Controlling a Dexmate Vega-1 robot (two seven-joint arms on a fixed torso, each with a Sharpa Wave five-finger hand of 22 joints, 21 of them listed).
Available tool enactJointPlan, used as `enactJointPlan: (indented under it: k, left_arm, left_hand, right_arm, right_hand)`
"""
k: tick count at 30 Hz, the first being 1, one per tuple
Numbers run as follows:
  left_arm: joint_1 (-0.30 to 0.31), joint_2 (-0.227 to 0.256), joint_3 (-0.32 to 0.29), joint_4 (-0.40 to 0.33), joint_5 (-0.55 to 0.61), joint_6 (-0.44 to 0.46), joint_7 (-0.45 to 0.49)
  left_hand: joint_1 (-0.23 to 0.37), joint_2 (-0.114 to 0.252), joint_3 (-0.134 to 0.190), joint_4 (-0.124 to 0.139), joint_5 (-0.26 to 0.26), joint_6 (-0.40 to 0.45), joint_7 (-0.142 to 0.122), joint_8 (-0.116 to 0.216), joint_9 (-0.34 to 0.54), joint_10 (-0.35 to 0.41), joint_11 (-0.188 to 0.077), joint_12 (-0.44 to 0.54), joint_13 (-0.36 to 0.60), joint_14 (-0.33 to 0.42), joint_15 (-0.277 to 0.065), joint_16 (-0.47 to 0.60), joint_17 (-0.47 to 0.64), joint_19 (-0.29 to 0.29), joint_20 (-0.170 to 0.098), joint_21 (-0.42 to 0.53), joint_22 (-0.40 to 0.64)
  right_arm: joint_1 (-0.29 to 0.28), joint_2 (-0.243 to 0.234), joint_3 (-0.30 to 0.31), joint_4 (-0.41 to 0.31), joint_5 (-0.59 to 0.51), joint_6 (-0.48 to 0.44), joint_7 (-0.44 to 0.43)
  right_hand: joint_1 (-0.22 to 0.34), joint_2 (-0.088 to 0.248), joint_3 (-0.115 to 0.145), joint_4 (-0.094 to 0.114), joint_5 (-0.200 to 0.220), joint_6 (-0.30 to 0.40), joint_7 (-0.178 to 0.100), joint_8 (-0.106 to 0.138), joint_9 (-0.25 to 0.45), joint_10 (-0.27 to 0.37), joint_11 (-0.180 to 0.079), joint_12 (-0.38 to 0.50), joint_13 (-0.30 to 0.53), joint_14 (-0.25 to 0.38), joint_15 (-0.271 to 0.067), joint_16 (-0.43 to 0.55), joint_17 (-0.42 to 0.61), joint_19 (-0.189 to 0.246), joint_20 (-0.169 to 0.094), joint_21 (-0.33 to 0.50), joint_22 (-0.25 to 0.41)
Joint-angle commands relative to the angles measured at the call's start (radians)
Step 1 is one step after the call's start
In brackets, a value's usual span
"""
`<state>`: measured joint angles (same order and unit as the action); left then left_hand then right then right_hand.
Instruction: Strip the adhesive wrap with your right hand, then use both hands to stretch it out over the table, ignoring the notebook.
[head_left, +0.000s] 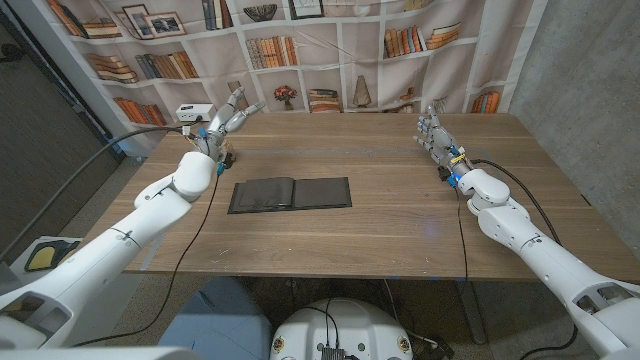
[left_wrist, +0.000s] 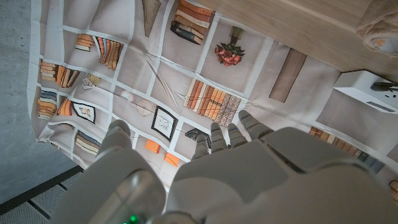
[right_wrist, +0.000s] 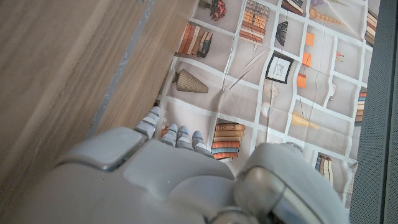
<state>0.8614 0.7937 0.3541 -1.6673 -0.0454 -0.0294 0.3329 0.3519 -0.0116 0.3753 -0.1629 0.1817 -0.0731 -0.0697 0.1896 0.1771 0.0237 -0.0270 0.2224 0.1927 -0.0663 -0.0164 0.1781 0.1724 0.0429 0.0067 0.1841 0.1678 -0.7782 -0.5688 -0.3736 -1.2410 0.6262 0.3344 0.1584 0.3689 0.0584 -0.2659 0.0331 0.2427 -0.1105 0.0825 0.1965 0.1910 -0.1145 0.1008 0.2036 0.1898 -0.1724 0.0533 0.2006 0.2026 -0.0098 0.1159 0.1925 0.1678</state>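
Observation:
My left hand (head_left: 225, 115) is raised over the table's far left corner, its fingers spread apart with nothing seen between them. In the left wrist view the left hand (left_wrist: 236, 168) points its fingers (left_wrist: 217, 134) at the bookshelf backdrop. At the far right of the wooden table (head_left: 380, 225) my right hand (head_left: 435, 135) stands with its fingers extended and close together, and I see nothing in it. The right wrist view shows the back of the right hand (right_wrist: 168, 180) beside the table's far edge. A black notebook (head_left: 290, 193) lies open in the middle of the table, between the two arms.
A white box (head_left: 190, 112) with cables sits past the far left corner, close to my left hand; the left wrist view also shows the white box (left_wrist: 364, 90). A printed bookshelf backdrop (head_left: 330, 40) hangs behind the table. Black cables trail along both arms.

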Motion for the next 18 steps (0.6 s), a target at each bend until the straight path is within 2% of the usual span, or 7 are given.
enactJointPlan:
  k: [1, 18]
  left_arm:
    - [-0.025, 0.006, 0.006, 0.004, -0.003, 0.003, -0.039]
    - [-0.062, 0.033, 0.021, -0.005, 0.019, 0.043, -0.082]
  left_hand:
    - [0.011, -0.001, 0.005, 0.002, -0.002, 0.014, 0.001, 0.006, 0.002, 0.016, -0.001, 0.011, 0.006, 0.0, -0.007, 0.004, 0.003, 0.008, -0.013, 0.005, 0.003]
    - [0.017, -0.003, 0.005, 0.004, -0.003, 0.031, 0.009, 0.009, 0.002, 0.007, 0.005, 0.005, 0.006, -0.009, -0.004, 0.002, 0.002, 0.002, -0.007, 0.003, 0.003]
  right_arm:
    - [-0.001, 0.0, 0.007, 0.007, 0.007, 0.005, 0.001]
    - [0.018, -0.002, 0.001, 0.042, 0.0, 0.01, 0.025]
  right_hand:
    - [-0.01, 0.005, -0.004, 0.008, -0.001, 0.009, -0.005, 0.01, 0.003, 0.006, 0.001, 0.005, 0.004, -0.052, 0.004, 0.007, 0.002, -0.004, 0.004, -0.002, 0.002]
    - [-0.02, 0.003, -0.007, 0.012, -0.002, 0.021, -0.005, 0.012, 0.002, 0.026, 0.003, 0.011, 0.004, -0.044, -0.002, 0.01, 0.003, -0.003, 0.002, -0.002, 0.002]
